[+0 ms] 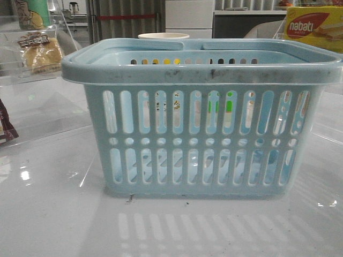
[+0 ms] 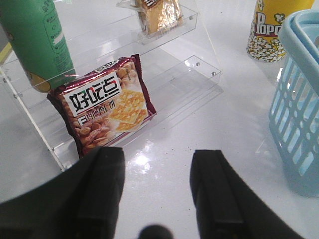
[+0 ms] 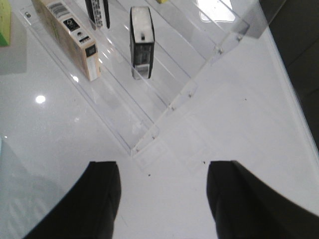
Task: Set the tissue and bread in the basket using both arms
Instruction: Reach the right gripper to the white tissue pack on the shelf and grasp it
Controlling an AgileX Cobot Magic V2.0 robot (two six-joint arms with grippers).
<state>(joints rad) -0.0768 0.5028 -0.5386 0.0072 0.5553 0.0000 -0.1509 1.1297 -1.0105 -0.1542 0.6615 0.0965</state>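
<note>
The pale blue slotted basket (image 1: 203,72) stands in the middle of the table and fills the front view; its side also shows in the left wrist view (image 2: 299,99). The bread (image 1: 42,52), golden in a clear wrapper, sits on the upper step of a clear acrylic stand at the far left, and also shows in the left wrist view (image 2: 158,14). The tissue (image 3: 141,42), a small near-black pack, stands on a clear stepped shelf. My left gripper (image 2: 157,164) is open and empty over bare table before the stand. My right gripper (image 3: 163,174) is open and empty before the shelf's corner.
A dark red-brown cracker packet (image 2: 107,107) and a green can (image 2: 37,42) stand on the left stand. A popcorn cup (image 2: 271,30) is beside the basket. A tan box (image 3: 70,40) stands near the tissue. A yellow nabati box (image 1: 313,27) is far right.
</note>
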